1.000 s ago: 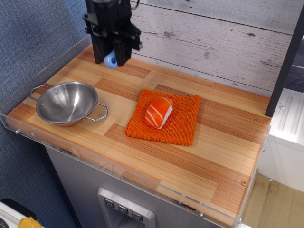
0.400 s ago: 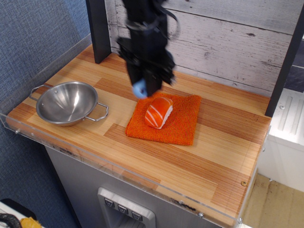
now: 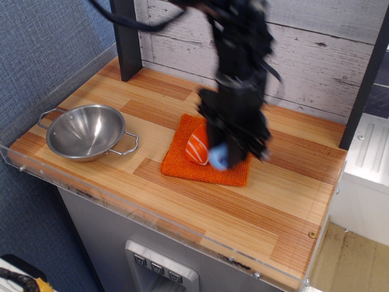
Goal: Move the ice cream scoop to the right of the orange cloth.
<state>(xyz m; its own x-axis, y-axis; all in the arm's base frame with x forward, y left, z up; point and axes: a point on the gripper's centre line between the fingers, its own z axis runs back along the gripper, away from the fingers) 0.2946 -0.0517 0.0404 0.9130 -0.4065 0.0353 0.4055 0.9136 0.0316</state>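
My black gripper (image 3: 226,153) is blurred with motion and hangs above the orange cloth (image 3: 182,159), over its right half. It is shut on the ice cream scoop (image 3: 217,157); only the light-blue handle end shows below the fingers, and the metal bowl is hidden. The cloth lies flat mid-table, and the arm covers most of its right side. The orange-and-white salmon sushi toy (image 3: 196,146) sits on the cloth, partly hidden by the gripper.
A steel two-handled bowl (image 3: 86,131) stands at the left front of the wooden table (image 3: 285,194). A dark post (image 3: 126,39) rises at the back left. A plank wall runs along the back, and a clear lip edges the front.
The gripper has carried the scoop from the back left corner, rightward and forward, to above the right half of the cloth. The bowl, cloth and sushi toy have not moved.
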